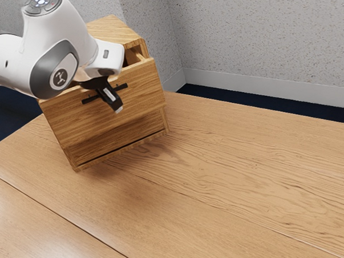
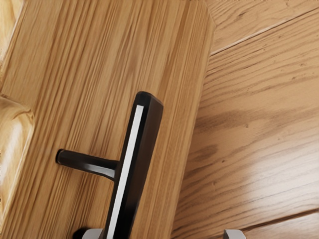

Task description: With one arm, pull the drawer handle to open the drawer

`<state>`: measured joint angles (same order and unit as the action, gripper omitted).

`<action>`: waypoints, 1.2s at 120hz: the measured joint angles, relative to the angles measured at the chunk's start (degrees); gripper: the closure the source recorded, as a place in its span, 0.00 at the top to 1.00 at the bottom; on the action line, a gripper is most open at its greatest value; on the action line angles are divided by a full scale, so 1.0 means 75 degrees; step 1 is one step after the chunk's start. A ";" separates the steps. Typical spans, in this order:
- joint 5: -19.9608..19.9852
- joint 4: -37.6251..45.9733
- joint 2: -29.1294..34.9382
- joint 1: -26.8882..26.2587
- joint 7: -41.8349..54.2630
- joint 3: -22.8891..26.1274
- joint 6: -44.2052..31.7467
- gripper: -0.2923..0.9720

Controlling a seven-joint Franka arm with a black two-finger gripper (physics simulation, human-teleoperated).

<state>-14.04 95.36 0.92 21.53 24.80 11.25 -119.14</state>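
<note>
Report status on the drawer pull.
Gripper open, straddling the handle. Top drawer partly out of the cabinet. Nothing seen in its path.

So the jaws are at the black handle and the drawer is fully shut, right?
Not shut. The jaws are at the black handle, but the exterior view shows the drawer partly open: its front stands out from the cabinet, with a gap behind its top edge.
</note>
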 joint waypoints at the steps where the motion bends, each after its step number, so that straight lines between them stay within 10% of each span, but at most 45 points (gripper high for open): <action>1: -0.0005 0.0000 -0.0001 0.0003 -0.0016 0.0004 -0.0003 0.39; 26: -0.0098 0.0015 0.0014 -0.0157 -0.0463 -0.0114 -0.0050 0.33; 72: 0.0053 0.0199 0.0177 -0.1037 -0.1370 -0.0448 -0.0025 0.54; 93: -0.0097 0.0163 0.0174 -0.2234 -0.1864 -0.1610 -0.0025 0.35; 144: -0.0106 0.0157 0.0165 -0.3145 -0.3326 -0.2299 -0.0015 0.44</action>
<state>-14.84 96.54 2.16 -2.06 -0.15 -5.99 -119.25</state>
